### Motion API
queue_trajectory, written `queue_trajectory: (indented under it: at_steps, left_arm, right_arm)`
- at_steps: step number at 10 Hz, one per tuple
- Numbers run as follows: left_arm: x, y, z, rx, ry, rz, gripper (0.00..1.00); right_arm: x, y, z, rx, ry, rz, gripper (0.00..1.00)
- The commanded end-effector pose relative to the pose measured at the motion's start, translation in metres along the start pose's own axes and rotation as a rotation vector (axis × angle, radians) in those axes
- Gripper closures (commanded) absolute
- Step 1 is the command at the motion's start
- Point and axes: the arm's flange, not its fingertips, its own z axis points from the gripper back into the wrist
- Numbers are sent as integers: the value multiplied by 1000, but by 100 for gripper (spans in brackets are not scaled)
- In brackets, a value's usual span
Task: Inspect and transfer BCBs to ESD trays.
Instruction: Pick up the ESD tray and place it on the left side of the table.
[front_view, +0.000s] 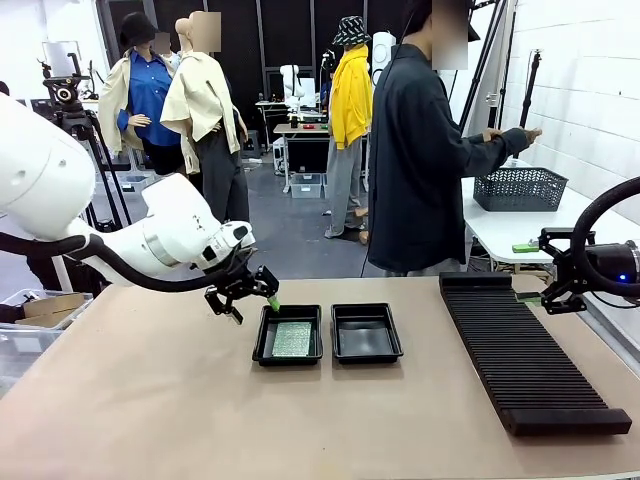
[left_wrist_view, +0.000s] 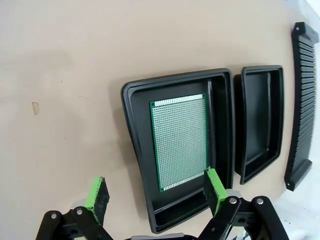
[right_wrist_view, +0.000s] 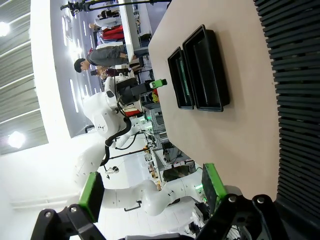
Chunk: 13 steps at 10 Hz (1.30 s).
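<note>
**Left gripper spread above the loaded tray**

The left gripper (left_wrist_view: 155, 189) had its fingers spread wide with nothing between them. One green pad (left_wrist_view: 215, 184) hung over the end of the left ESD tray (left_wrist_view: 135, 130), and the other hung over bare table (left_wrist_view: 65, 75) beside it. Whether that pad touched the rim could not be told.

The BCB (left_wrist_view: 180, 140) lay flat on this tray's floor, nearer the wall that faced the second ESD tray (left_wrist_view: 260, 120). The two trays sat just beside each other, long sides parallel.

In the front view the left arm (front_view: 150, 245) extended from the left, low over the table. Its wrist tipped down toward the loaded tray's far-left corner.

The right gripper (right_wrist_view: 151, 188) was likewise spread wide and held nothing. It hovered at the right side of the long black slotted rack (front_view: 520, 360), near the rack's far end and well apart from the trays.

At the far side a person (front_view: 415, 150) stood turned toward a side table — both hands raised above a grey mesh basket (front_view: 520, 190).
</note>
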Motion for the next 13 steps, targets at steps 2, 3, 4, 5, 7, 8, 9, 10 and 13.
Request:
queue_trajectory:
  at_steps: [2,3,4,5,7,8,9,10,13]
  left_arm:
    - [11,-15,-14,99,6,26,0]
    - [11,-18,-18,114,12,24,0]
    - [12,-19,-22,132,20,23,0]
    - [12,-18,-26,145,45,20,0]
    - [11,-17,-33,152,85,16,0]
    - [10,-17,-35,163,77,21,4]
    - [11,-17,-36,160,83,25,8]
    - [10,-18,-36,157,98,19,12]
    - [9,-18,-36,161,98,19,38]
  right_arm:
    - [-3,0,0,1,-1,0,0]
    - [-3,0,0,1,-1,0,0]
    - [-3,0,0,1,-1,0,0]
    - [-3,0,0,1,-1,0,0]
    - [-3,0,0,1,-1,0,0]
    - [-3,0,0,1,-1,0,0]
    - [-3,0,0,1,-1,0,0]
    - [-3,0,0,1,-1,0,0]
    - [-3,0,0,1,-1,0,0]
